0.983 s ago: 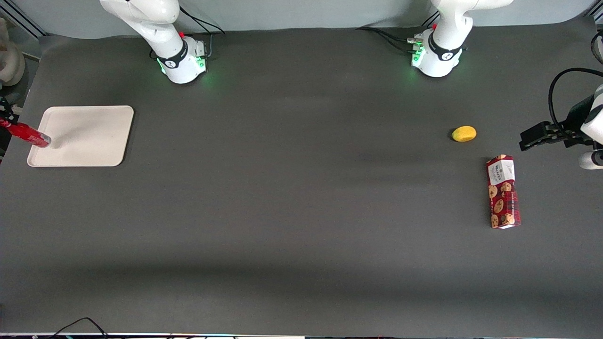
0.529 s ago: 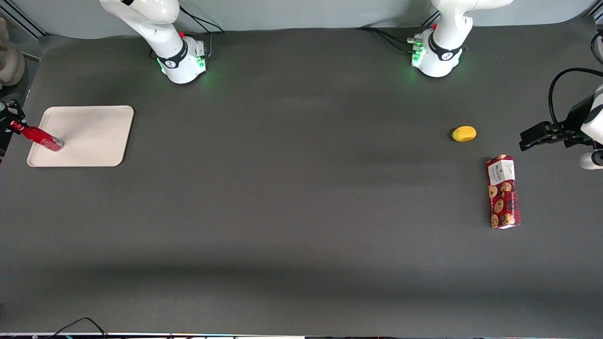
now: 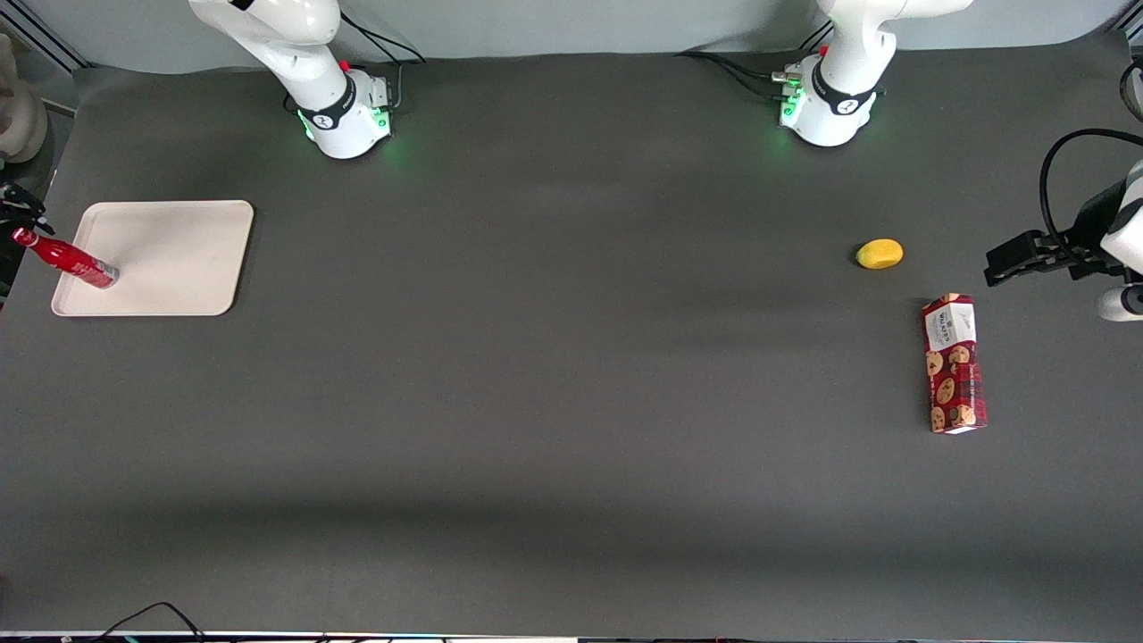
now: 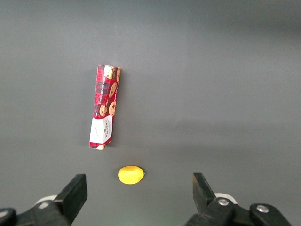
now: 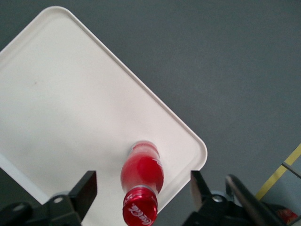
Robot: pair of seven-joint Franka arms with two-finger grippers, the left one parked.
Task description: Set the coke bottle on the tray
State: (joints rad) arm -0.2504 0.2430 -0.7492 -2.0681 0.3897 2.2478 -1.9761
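Observation:
The coke bottle (image 3: 67,259) stands on the cream-white tray (image 3: 170,259), at the tray's corner toward the working arm's end of the table. In the right wrist view I see the bottle (image 5: 141,174) from above, red cap uppermost, its base on the tray (image 5: 70,94) close to the rim. My gripper (image 5: 141,193) is open above the bottle. Its two fingers stand wide apart on either side of the cap and do not touch it. In the front view the gripper (image 3: 20,214) shows at the table's edge, just above the cap.
A yellow lemon-like object (image 3: 880,254) and a red cookie-patterned box (image 3: 954,363) lie toward the parked arm's end of the table; both also show in the left wrist view, the yellow object (image 4: 130,174) and the box (image 4: 104,107). The table's edge runs close beside the tray.
The bottle has moved a little farther onto the tray and come to rest on its base. The gripper's fingers now stand apart from the cap.

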